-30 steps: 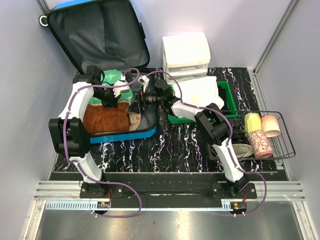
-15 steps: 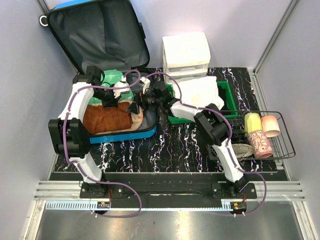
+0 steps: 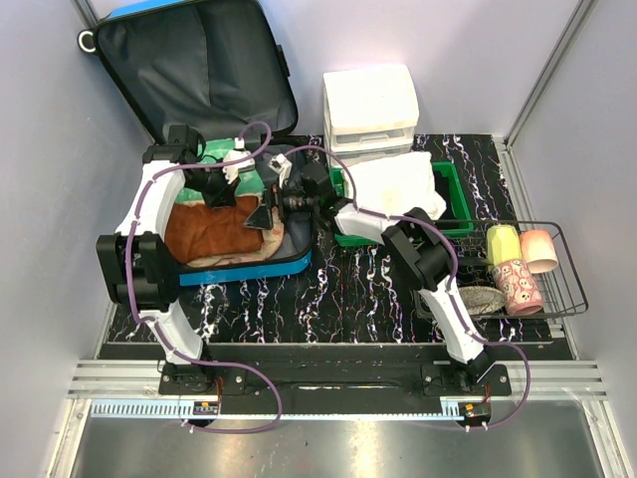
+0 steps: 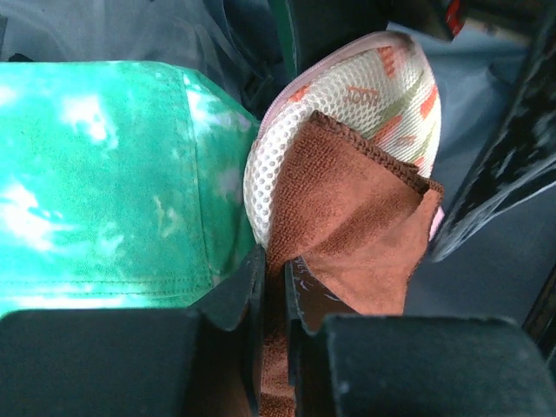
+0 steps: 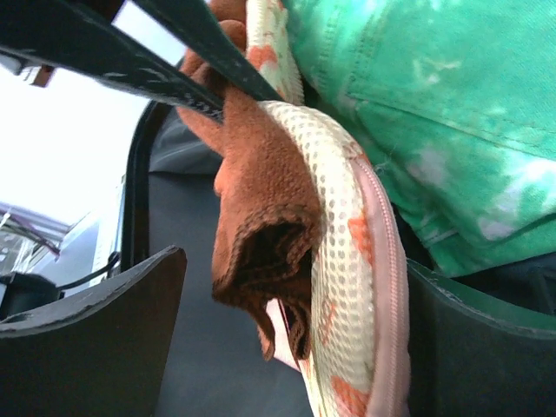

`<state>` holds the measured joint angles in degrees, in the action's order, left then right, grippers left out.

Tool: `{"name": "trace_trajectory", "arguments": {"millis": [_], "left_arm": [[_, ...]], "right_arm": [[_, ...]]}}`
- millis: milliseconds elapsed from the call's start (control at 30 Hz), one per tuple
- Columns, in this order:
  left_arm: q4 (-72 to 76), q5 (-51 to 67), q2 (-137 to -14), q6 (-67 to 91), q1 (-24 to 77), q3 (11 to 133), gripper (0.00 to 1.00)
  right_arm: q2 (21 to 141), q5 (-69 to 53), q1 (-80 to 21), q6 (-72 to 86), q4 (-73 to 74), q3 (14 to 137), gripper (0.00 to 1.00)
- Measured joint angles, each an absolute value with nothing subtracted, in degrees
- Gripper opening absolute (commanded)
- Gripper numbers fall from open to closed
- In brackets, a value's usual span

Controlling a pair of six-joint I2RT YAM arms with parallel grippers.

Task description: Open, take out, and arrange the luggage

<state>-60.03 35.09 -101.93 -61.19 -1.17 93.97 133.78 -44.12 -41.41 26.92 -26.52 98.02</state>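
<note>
The blue luggage [image 3: 244, 269] lies open at the left, its dark grey lid [image 3: 194, 65] leaning against the wall. Inside are a brown towel [image 3: 204, 229], a green tie-dye garment [image 3: 221, 154] and a white mesh pouch [image 3: 275, 235]. My left gripper [image 4: 276, 291] is shut on a fold of the brown towel [image 4: 356, 217], next to the green garment [image 4: 95, 182] and the mesh pouch [image 4: 365, 95]. My right gripper [image 5: 295, 334] is open, its jaws on either side of the towel's [image 5: 261, 200] hanging edge and the pouch [image 5: 352, 234]. Both grippers meet over the case's right half [image 3: 254, 209].
A white drawer organiser [image 3: 370, 105] stands to the right of the case. A green tray [image 3: 453, 204] holding white cloth [image 3: 398, 184] sits in front of it. A black wire basket [image 3: 557, 269] with cups is at the far right. The marbled table [image 3: 338, 299] spreads in front.
My right gripper has barely moved and is still at the towel and pouch. My left gripper has shifted slightly with the towel in it.
</note>
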Motion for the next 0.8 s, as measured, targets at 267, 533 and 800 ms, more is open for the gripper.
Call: {"name": "trace_trajectory", "arguments": {"millis": [267,533,800], "left_arm": [[-59.4,37.9,-102.6,-57.1,-1.5,95.4,0.14],[-57.2,37.5,-102.6,-53.3,-1.4,97.2,0.99],[-53.9,36.8,-101.3,-46.7,-2.0,98.1,0.99]], "right_arm": [[135.9,-37.2,-42.2,26.2,-22.4,100.7,0.0],[131.8,-41.9,-38.7,27.9,-11.8,100.4,0.0],[126.2,-51.2,-26.8,18.3,16.4,106.5,0.0]]}}
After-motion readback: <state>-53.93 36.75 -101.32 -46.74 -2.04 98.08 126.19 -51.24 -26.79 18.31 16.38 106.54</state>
